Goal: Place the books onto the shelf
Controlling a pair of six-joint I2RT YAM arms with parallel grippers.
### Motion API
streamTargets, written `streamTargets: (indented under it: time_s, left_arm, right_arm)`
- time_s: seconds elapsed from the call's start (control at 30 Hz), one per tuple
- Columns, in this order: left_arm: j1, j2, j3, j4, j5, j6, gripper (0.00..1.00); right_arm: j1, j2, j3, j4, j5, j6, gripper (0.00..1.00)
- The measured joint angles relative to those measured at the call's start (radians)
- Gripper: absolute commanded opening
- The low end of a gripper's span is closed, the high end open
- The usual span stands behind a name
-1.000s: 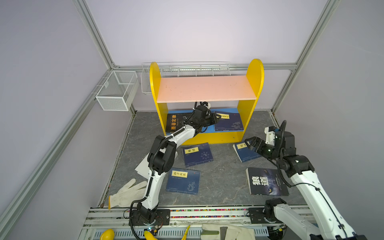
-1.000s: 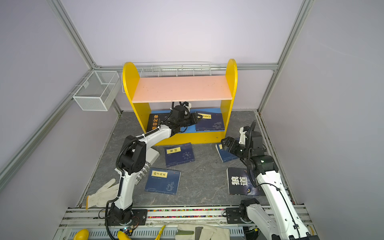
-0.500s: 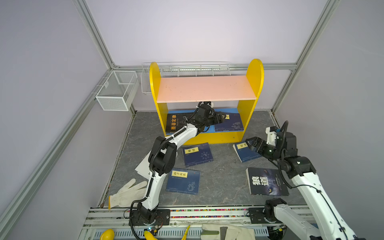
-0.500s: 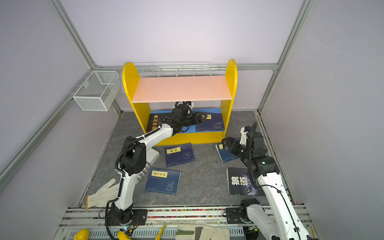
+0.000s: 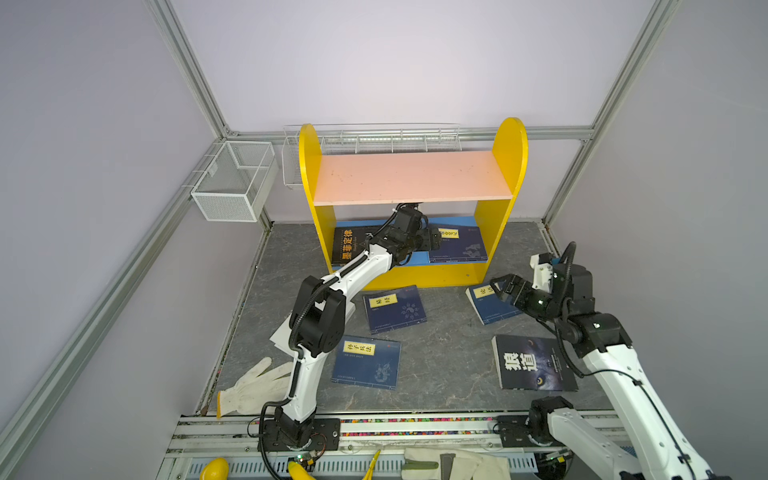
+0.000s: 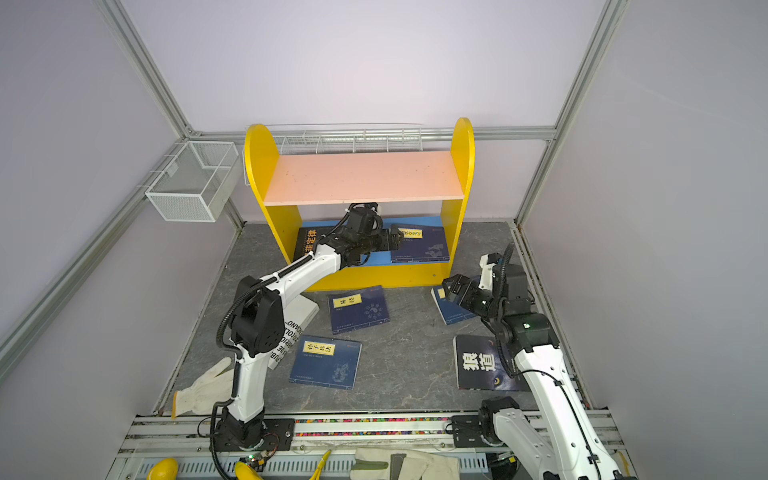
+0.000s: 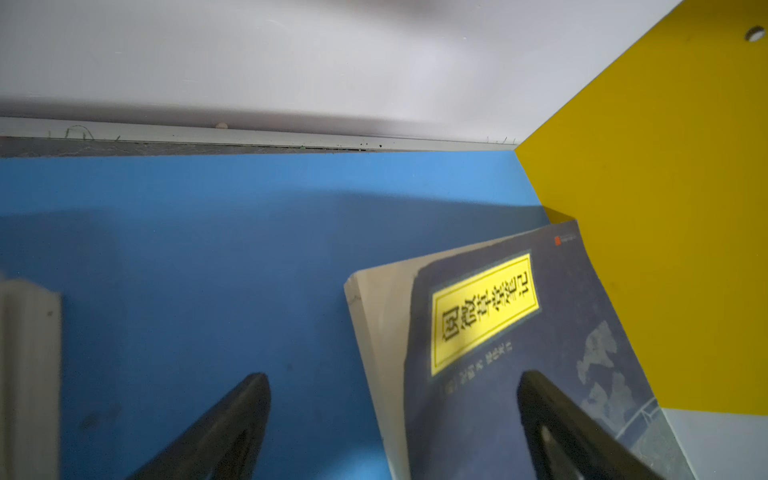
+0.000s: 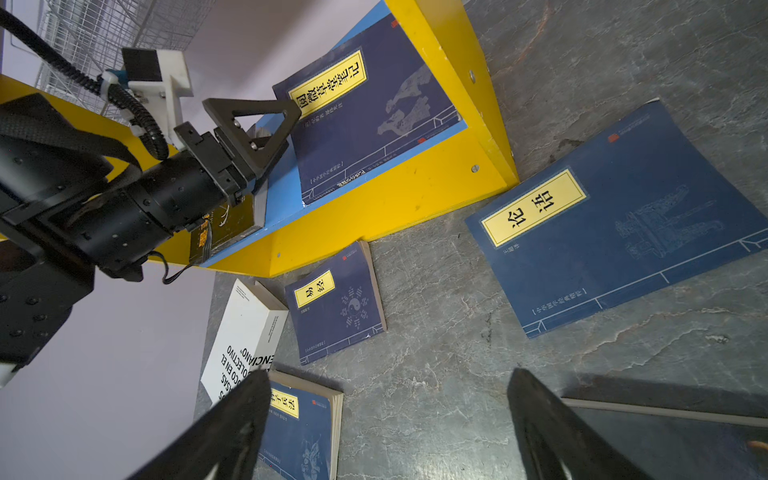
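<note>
The shelf [image 5: 500, 178] has yellow sides, a pink upper board and a blue lower board [image 7: 208, 257]. On that lower board lie a black orange-titled book [image 5: 347, 245] and a navy book [image 5: 459, 247] [image 7: 519, 353]. My left gripper [image 5: 434, 241] [image 7: 392, 377] is open under the pink board, one finger over the navy cover and the other over bare blue. Three navy books [image 5: 395, 309] [image 5: 368, 363] [image 8: 623, 224], a wolf-eye book [image 5: 534, 363] and a white book [image 6: 297, 324] lie on the floor. My right gripper [image 5: 500, 289] [image 8: 388, 373] hangs open and empty above the floor.
White wire-mesh baskets [image 5: 232, 180] hang on the left wall and behind the shelf. A white glove [image 5: 253, 386] lies at the floor's front left corner. The left arm [image 5: 320, 316] stretches over the white book. Walls close the floor on three sides.
The left gripper's jaws have opened and let go of the navy book, which now lies on the blue board. The right arm has shifted only slightly.
</note>
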Motion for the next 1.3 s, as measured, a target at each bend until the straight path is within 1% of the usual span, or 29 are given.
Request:
streamTargets:
  time_s: [0.13, 0.3, 0.37, 0.47, 0.53, 0.6, 0.7, 0.8, 0.93, 1.03, 1.13, 1.2, 1.3]
  left_arm:
    - [-0.015, -0.098, -0.109, 0.061, 0.059, 0.03, 0.94]
    - [-0.043, -0.245, -0.251, 0.181, 0.189, 0.039, 0.94]
    - [-0.05, -0.301, -0.302, 0.245, 0.247, 0.013, 0.93]
    - [-0.056, -0.359, -0.39, 0.311, 0.312, -0.018, 0.92]
    - [-0.069, -0.384, -0.445, 0.331, 0.332, -0.034, 0.92]
    - [-0.109, -0.395, -0.494, 0.33, 0.341, -0.043, 0.91]
    - [-0.201, -0.397, -0.564, 0.33, 0.345, -0.063, 0.88]
    - [-0.296, -0.385, -0.64, 0.351, 0.349, -0.109, 0.85]
    - [-0.379, -0.317, -0.686, 0.414, 0.344, -0.195, 0.85]
    - [-0.415, -0.242, -0.682, 0.455, 0.323, -0.257, 0.82]
    - [-0.438, -0.168, -0.654, 0.459, 0.285, -0.325, 0.82]
    - [-0.442, -0.126, -0.627, 0.46, 0.238, -0.378, 0.8]
    - [-0.442, -0.077, -0.583, 0.463, 0.168, -0.434, 0.8]
  right_arm:
    - [0.0, 0.0, 0.0, 0.0, 0.002, 0.0, 0.92]
    - [-0.001, -0.001, 0.0, -0.011, 0.032, 0.0, 0.92]
    - [-0.001, -0.004, 0.0, -0.032, 0.061, -0.001, 0.92]
    - [-0.002, -0.013, 0.0, -0.07, 0.123, -0.003, 0.89]
    - [-0.006, -0.02, -0.002, -0.101, 0.17, -0.004, 0.89]
    - [-0.017, -0.024, -0.01, -0.137, 0.222, -0.003, 0.89]
    - [-0.042, -0.023, -0.061, -0.156, 0.262, 0.007, 0.89]
    - [-0.065, -0.023, -0.137, -0.169, 0.281, 0.024, 0.89]
    - [-0.116, -0.023, -0.221, -0.171, 0.288, 0.038, 0.89]
    - [-0.183, -0.023, -0.271, -0.159, 0.283, 0.037, 0.89]
    - [-0.263, -0.018, -0.3, -0.124, 0.253, 0.022, 0.89]
    - [-0.306, -0.002, -0.301, -0.079, 0.222, -0.001, 0.89]
    - [-0.337, 0.05, -0.301, 0.018, 0.172, -0.05, 0.9]
